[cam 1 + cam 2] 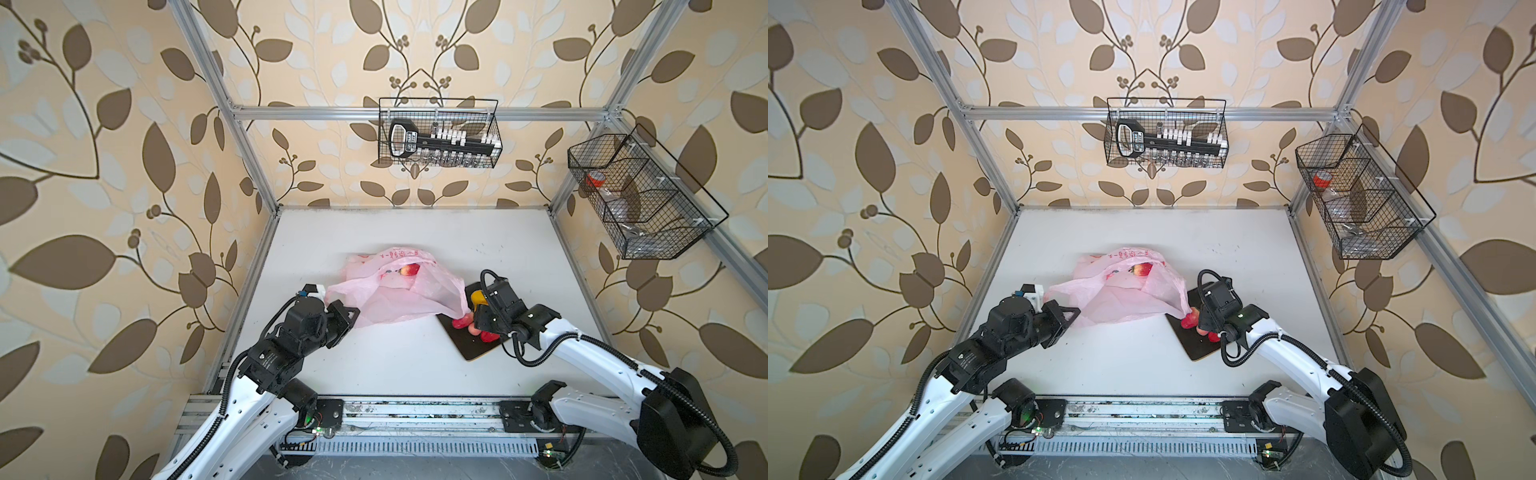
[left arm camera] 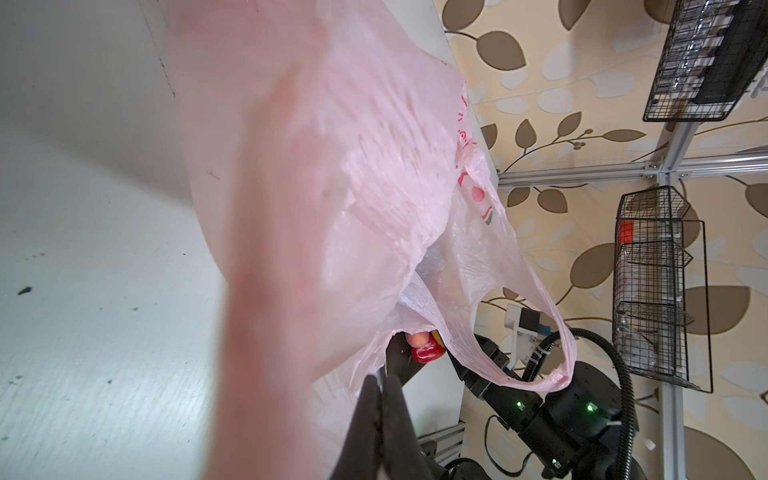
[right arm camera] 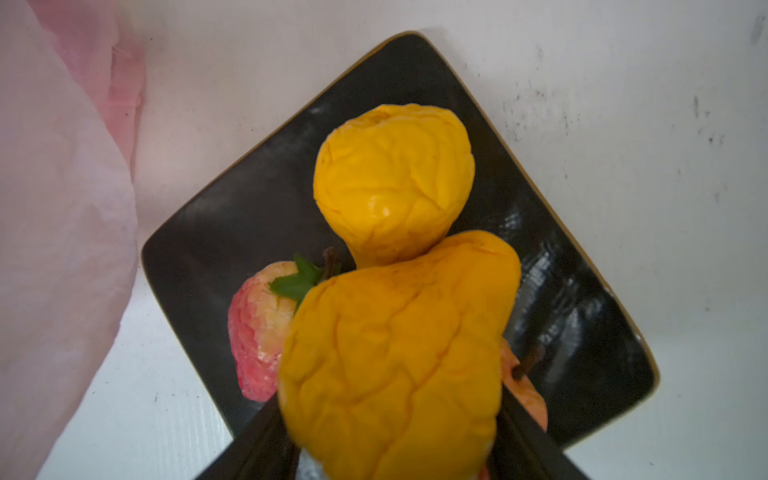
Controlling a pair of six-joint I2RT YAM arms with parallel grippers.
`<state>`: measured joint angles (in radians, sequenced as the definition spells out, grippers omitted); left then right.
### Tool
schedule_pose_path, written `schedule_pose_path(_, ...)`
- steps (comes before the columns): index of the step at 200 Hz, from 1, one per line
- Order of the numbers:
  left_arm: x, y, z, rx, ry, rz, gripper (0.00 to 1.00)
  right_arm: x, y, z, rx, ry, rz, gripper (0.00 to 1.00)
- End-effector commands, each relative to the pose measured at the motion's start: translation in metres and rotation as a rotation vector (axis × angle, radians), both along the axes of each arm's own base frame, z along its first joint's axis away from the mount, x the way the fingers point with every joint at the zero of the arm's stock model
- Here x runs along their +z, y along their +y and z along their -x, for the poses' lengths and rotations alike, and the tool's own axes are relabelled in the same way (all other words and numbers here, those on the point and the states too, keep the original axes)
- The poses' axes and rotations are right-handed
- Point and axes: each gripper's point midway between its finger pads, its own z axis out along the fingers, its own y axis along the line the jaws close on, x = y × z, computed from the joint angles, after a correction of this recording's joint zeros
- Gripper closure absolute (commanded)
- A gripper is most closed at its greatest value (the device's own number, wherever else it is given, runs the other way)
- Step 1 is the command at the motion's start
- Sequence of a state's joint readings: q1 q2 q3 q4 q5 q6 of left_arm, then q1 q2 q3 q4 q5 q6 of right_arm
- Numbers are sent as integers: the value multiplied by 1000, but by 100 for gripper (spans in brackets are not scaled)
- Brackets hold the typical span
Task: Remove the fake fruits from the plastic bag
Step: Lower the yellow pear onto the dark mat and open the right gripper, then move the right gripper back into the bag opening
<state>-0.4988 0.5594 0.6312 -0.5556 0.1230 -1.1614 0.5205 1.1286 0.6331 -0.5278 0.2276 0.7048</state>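
1. The right gripper [image 3: 392,411] is hovering directly over the dark tray [image 3: 232,224]. Its jaws are standing either side of a yellow fruit [image 3: 395,353] — whether gripping or freeing it cannot be told. It should be letting go low over the tray, since the fruit could roll.
2. It should be aiming for bare tray beside the second yellow fruit [image 3: 392,178] and the pale strawberry [image 3: 257,332].
3. Left of the tray, the left gripper [image 2: 380,380] is pinching the plastic bag [image 1: 399,299] with its jaws closed, holding it up.
4. Beyond the tray, inside the bag, a red fruit [image 1: 409,270] is waiting — likely the next target.
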Motion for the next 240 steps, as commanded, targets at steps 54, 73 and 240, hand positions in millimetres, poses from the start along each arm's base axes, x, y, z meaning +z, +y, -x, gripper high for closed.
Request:
schedule_pose_path(54, -3, -3, -1, -15, -2, -7, 100, 9, -4, 7, 7, -23, -13, 15)
schedule_pose_path(73, -5, -6, -2, -21, 3, -6, 100, 27, -1, 6, 19, -68, -51, 12)
schedule_pose_path(240, -3, -10, -3, -43, -1, 5, 100, 214, 209, 34, 613, -385, -350, 47)
